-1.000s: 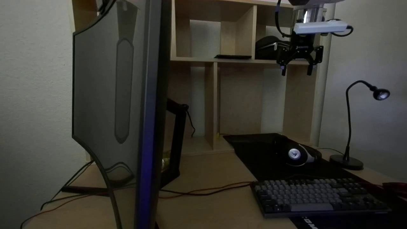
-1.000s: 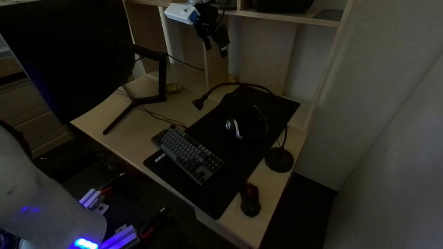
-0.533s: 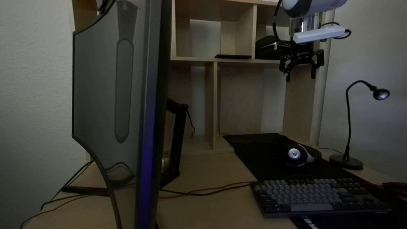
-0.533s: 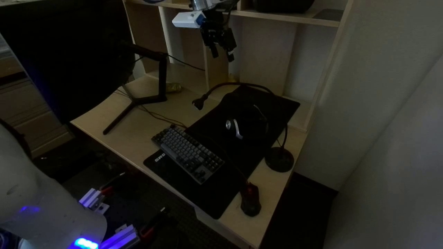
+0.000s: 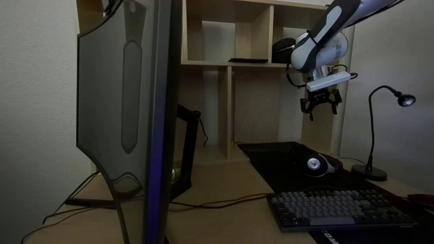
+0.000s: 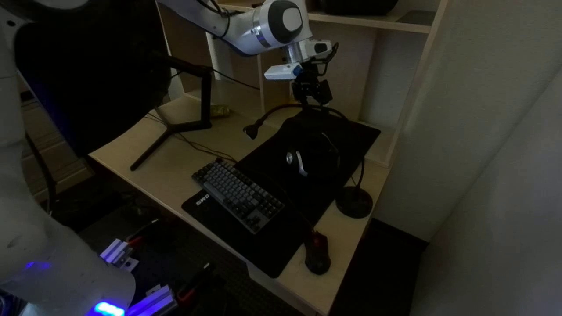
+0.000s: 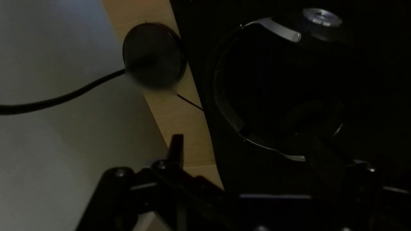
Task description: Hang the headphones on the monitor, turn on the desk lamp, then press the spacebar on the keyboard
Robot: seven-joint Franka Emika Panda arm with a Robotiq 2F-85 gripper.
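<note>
The gripper [image 5: 322, 115], spread wide and empty, hangs lower than a second ago, above the headphones [image 5: 313, 164], suggesting an approach to grasp. Relative to this single pair: one mat [image 5: 271, 162] beneath, one lamp [image 5: 372, 132] beside, one keyboard [image 5: 339, 209] near, one mouse [image 6: 317, 254] farther off, one monitor [image 5: 101, 101] well apart.

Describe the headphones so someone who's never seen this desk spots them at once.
Start at the wooden desk and its long black mat, which runs partly under the keyboard. On that mat, behind the keyboard and near the desk lamp, lie the headphones. Unlike either neighbour, they have a curved headband and a round cup with a bright silvery disc.
</note>
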